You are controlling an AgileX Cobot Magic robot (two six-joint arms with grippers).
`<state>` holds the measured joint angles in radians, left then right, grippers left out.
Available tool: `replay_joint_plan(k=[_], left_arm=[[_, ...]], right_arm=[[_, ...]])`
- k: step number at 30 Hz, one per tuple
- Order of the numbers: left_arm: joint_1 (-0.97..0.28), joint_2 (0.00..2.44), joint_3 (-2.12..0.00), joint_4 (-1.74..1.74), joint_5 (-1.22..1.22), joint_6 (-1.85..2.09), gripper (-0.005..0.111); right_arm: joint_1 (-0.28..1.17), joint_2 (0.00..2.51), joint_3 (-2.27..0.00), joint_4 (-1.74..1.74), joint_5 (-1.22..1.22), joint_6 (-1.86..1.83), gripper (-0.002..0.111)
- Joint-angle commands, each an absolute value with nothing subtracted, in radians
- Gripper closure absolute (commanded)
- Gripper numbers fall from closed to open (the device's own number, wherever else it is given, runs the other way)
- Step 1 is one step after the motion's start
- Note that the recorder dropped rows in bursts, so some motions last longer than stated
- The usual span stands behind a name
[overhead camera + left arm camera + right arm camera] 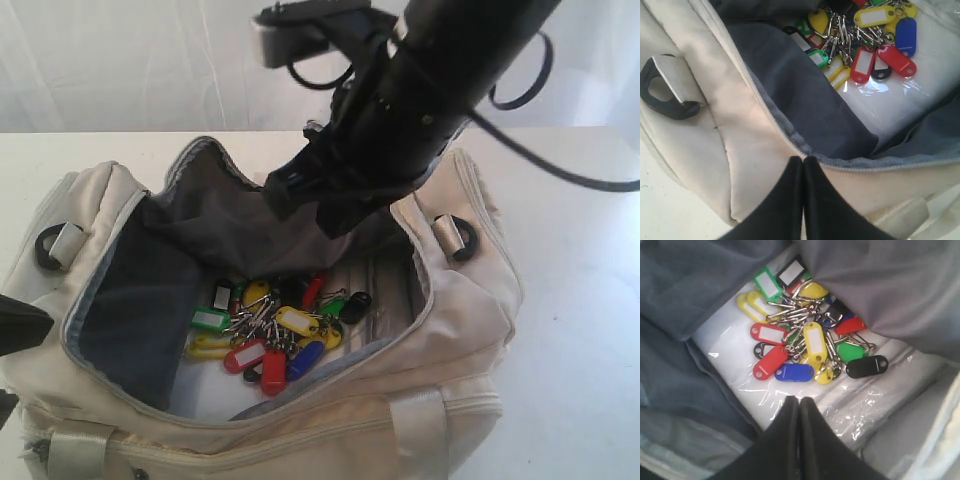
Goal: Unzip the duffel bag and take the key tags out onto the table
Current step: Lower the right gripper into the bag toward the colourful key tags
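Exterior view: the duffel bag (470, 300) rests on the table (580, 330). Its top zipper is undone and the mouth is spread wide, exposing the dark grey lining (130, 310). The key tags (275, 330) lie bunched on the floor of the bag, inside the opening. A black D-ring (455, 238) shows at the right end of the bag. The right arm reaches down from the upper right into the opening.

Right wrist view: the right gripper (799, 401) has its jaws pressed fully together and nothing between them. Its tip hangs over the clear film (875, 400) covering the white bag floor, near the key tags and apart from them.

Left wrist view: the left gripper (803, 161) is almost fully closed. Its tip is at the cream side panel, just outside the grey zipper edge (771, 116). Contact with the fabric cannot be determined.
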<state>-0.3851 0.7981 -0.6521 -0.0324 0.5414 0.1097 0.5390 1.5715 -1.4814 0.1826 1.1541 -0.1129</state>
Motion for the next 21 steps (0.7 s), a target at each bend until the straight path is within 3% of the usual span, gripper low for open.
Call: replay_joint_plan(k=[1,17,21], left_arm=[[-0.383,0.791,-0.655,-0.062,0.544,0.067,0.107],[-0.383,0.791,-0.655,-0.097,0.544,0.069,0.107],[-0.383,0.791,-0.655,-0.097,0.544,0.069,0.107]], right_arm=[[0.540,1.663,-1.488,0.182,1.110,-0.129,0.108],[0.540,1.834,-1.488,0.229,1.072,-0.135,0.108],[0.547,1.869,-1.488,0.347,1.004,-0.199,0.097]])
